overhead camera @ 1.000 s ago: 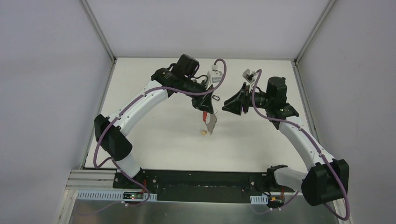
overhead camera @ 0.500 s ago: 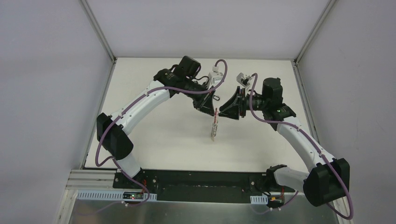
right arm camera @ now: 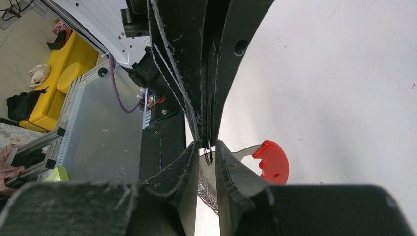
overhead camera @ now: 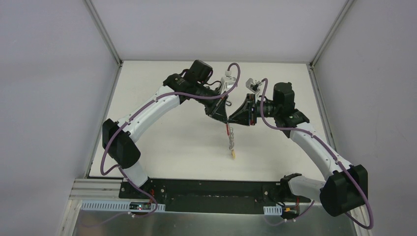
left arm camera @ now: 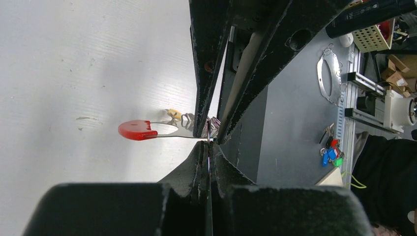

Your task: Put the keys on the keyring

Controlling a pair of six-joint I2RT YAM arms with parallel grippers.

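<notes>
My left pincer [left arm camera: 208,148] is clamped on a thin dark loop, the keyring [right arm camera: 209,156] I judge, held up so my right pincer [right arm camera: 208,147], jaws narrowly apart around it, can work it. The metal plate dangles beneath, over the table [overhead camera: 162,132].

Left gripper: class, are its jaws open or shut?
Shut. In the left wrist view the left gripper has its fingers pressed together, pinching the metal plate by a thin edge.

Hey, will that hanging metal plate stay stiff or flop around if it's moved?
Probably stiff: a flat metal plate with a red grip hangs below the left gripper, so expect little flopping. Likely light for its size, since a fingertip pinch alone seems to carry it.
</notes>
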